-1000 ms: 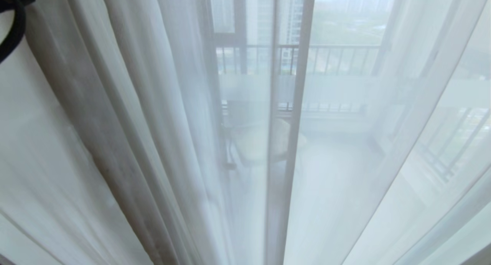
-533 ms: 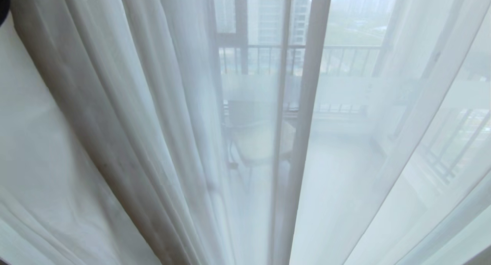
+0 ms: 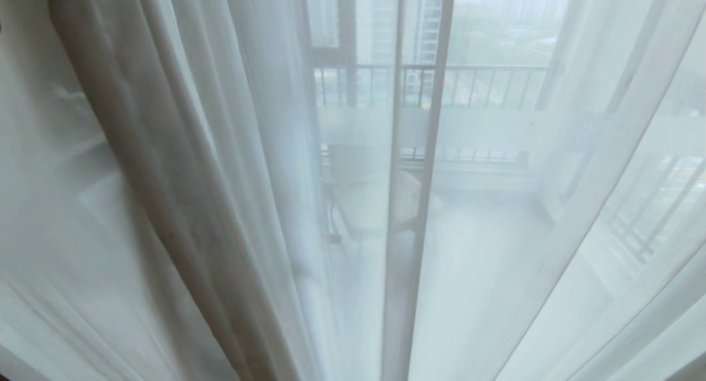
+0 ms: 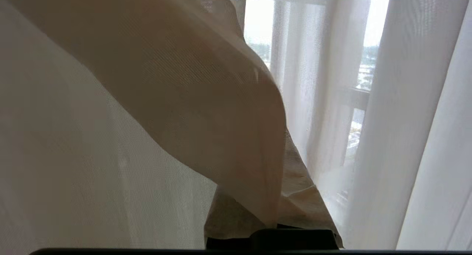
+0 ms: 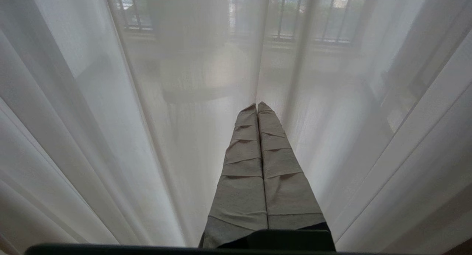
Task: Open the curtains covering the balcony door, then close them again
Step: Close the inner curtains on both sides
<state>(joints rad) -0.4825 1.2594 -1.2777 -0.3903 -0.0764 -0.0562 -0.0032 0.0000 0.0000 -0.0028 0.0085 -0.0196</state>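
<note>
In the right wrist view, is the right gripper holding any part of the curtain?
No, the right gripper has its fingers pressed together with nothing between them, in front of the sheer curtain.

Daylit balcony chair (image 3: 375, 204), railing (image 3: 474, 86), hazy towers (image 3: 427, 22).

The curtains (image 3: 182, 204) hang drawn across the view in long pleats, sheer white with a darker beige fold at left; the balcony door (image 3: 342, 55) shows dimly through them, dark-framed glass.
</note>
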